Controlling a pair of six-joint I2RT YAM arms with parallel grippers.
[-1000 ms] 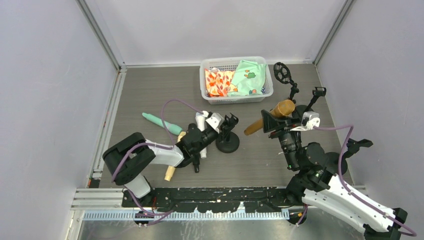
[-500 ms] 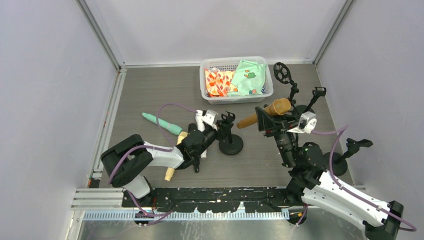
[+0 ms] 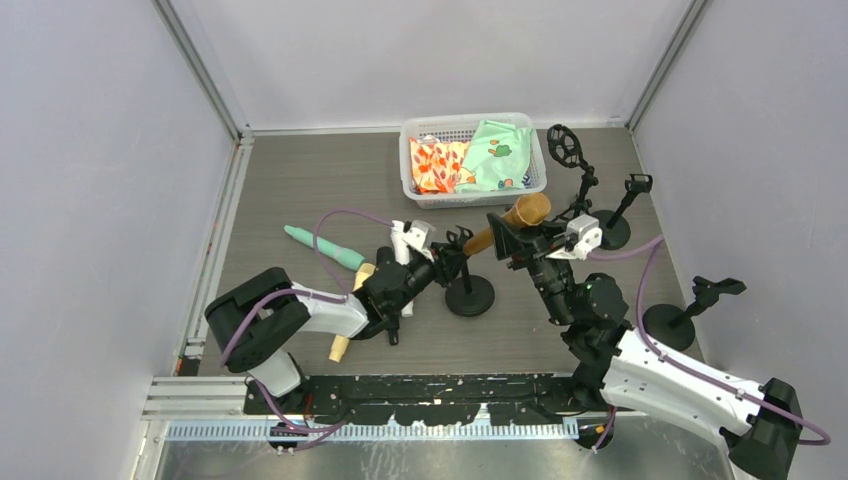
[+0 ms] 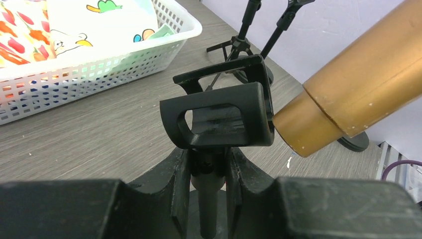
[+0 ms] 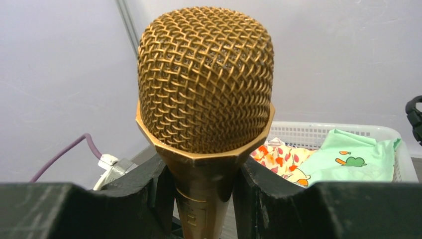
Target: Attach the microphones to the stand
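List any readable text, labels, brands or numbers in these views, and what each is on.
No text reads in any view.
gold microphone: a small raised mark low on the handle, too small to read.
orange cloth and green cloth in the basket: printed pictures only, no letters.
stand: plain black, no label seen.

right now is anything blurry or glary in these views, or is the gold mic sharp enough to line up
Right wrist: the gold microphone mesh is sharp, while the basket behind it is soft. Left wrist: the stand is crisp, and the left end effector in the foreground is dark with little detail. Top external: even light, faint shadows, no glare.
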